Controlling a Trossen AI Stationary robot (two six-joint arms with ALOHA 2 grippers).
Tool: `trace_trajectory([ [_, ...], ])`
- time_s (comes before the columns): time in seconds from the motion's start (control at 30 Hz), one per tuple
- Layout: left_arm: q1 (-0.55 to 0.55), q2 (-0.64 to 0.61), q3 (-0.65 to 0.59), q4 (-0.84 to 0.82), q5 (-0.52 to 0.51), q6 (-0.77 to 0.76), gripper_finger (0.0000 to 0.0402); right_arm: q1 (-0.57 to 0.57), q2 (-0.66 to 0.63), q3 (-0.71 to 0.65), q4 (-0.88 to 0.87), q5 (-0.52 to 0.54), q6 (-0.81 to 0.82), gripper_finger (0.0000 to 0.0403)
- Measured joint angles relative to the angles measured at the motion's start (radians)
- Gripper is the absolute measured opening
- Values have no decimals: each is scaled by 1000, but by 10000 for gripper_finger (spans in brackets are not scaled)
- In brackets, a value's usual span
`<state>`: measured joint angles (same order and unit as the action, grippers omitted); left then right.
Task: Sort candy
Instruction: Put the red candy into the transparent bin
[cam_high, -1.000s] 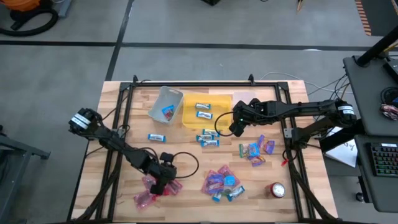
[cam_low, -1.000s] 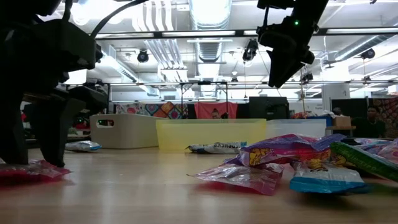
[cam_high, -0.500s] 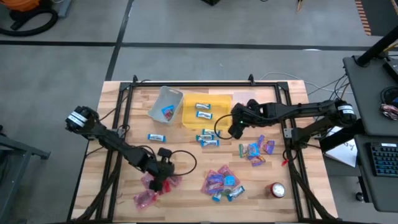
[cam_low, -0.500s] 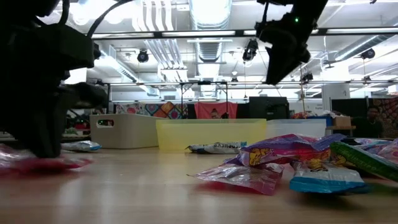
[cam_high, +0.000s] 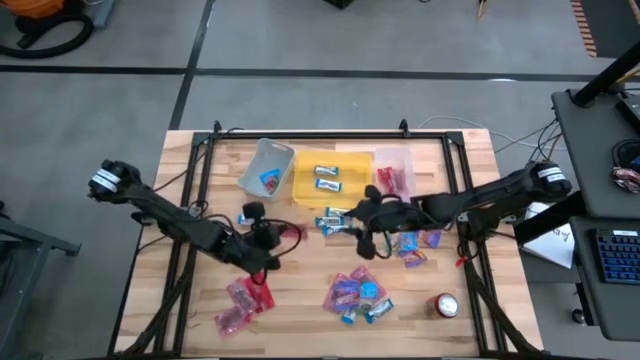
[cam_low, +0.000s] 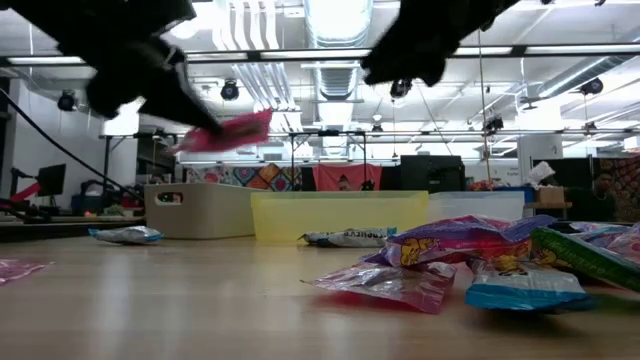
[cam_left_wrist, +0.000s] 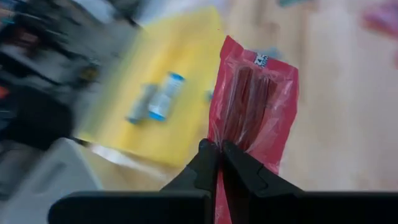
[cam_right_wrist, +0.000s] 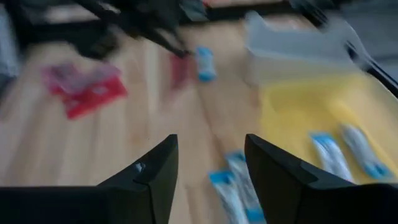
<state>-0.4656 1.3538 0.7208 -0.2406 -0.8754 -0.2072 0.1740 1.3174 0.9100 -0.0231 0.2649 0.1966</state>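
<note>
I saw the left gripper (cam_high: 283, 233) raised above mid-table, pinched shut on a red-pink candy pack (cam_left_wrist: 255, 102). My right gripper (cam_high: 362, 243) hung spread open, holding nothing, beside the blue-and-white candies (cam_high: 334, 222) lying near the yellow tray (cam_high: 352, 182).

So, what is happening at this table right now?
A two-armed robot is sorting candy. The left gripper holds a red candy pack in the air, jaws shut on it, near the yellow tray. The right gripper hovers open over the blue candies in the middle.
</note>
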Motion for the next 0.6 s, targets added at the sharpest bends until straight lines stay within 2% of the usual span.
trace_trajectory([
  [0.1,17,24,0,106,-74,54,0,6,46,-26,159,-4,-30,195],
  [0.3,51,66,1,283,-86,148,0,-7,171,-37,387,38,-59,211],
  [0.43,58,85,1,333,-87,159,0,-24,228,-35,464,93,-48,212],
  [0.6,61,118,4,423,-87,160,0,-48,286,-20,493,94,1,212],
])
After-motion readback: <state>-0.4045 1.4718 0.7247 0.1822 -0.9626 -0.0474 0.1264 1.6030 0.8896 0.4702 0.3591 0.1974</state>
